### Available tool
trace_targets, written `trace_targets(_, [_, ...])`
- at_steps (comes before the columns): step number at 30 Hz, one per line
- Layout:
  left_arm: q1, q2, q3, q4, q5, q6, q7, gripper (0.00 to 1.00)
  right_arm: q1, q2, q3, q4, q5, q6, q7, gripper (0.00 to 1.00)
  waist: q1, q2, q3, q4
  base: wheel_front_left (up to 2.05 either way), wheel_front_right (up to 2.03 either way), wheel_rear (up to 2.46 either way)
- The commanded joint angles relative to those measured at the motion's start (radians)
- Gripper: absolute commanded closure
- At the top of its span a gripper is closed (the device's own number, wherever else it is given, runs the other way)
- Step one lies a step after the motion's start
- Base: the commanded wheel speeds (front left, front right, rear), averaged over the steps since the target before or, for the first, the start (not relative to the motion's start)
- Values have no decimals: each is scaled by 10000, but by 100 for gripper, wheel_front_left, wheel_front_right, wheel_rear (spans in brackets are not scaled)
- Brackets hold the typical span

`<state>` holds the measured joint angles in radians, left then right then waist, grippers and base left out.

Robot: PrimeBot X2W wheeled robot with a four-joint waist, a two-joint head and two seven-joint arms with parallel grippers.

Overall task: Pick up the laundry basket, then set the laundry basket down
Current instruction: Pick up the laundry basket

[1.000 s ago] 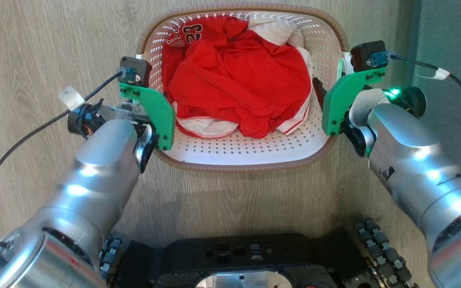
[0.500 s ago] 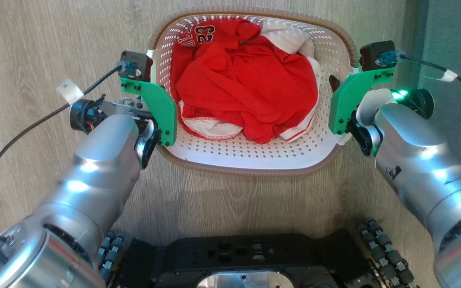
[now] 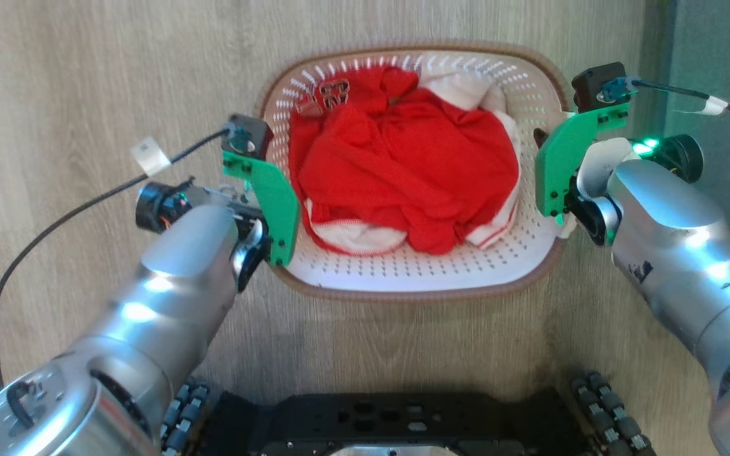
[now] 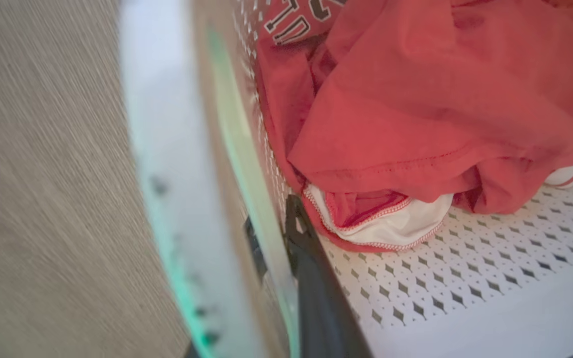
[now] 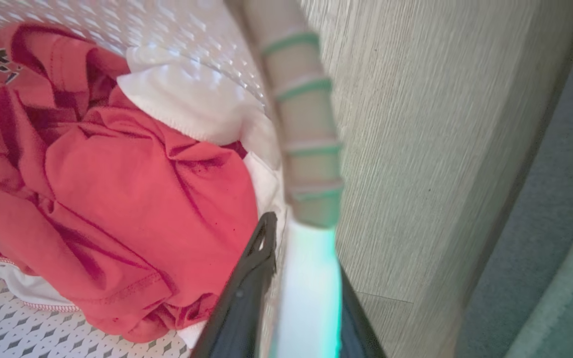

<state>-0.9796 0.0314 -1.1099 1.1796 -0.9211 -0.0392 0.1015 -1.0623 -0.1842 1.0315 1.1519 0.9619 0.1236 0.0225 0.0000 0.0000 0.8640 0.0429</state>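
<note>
The laundry basket sits in front of us, between our two arms, over the wood-grain floor. We cannot tell whether its bottom is off the floor yet. A heap of red and white clothes lies loose in it, bunched toward the far side, with the near part of the perforated bottom bare.

Our left gripper is pinched narrow on the basket's left wall, with one dark finger inside and one outside. Our right gripper is clamped the same way on the right side, over the white handle.

We judge the load light: thin plastic and a few soft garments. The wall probably flexes, and smooth plastic can slip in a narrow pinch, so the stiffer rim and the handles are the best places to hold it. With the cloth piled far, the basket may tip away from us. We should lift both sides evenly and keep it level.
</note>
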Motion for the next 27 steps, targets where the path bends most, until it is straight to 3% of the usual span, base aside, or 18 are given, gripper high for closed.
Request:
trace_targets(1, [271,189,-226,-180,76,-139,156,100,470,-129,322,-113,-64,71,62,100,0,0,-247,119,0,0,0])
trace_targets(14, [663,189,-926,-333,-597,-66,760,100,989,-140,1087,-322,571,71,393,100,0,0,-2155,251,0,0,0])
trace_targets(27, [1712,189,-1257,469,-1060,-670,1817,100,2209,154,1940,-670,1469,71,1391,100,0,0,-4911,14,0,0,0])
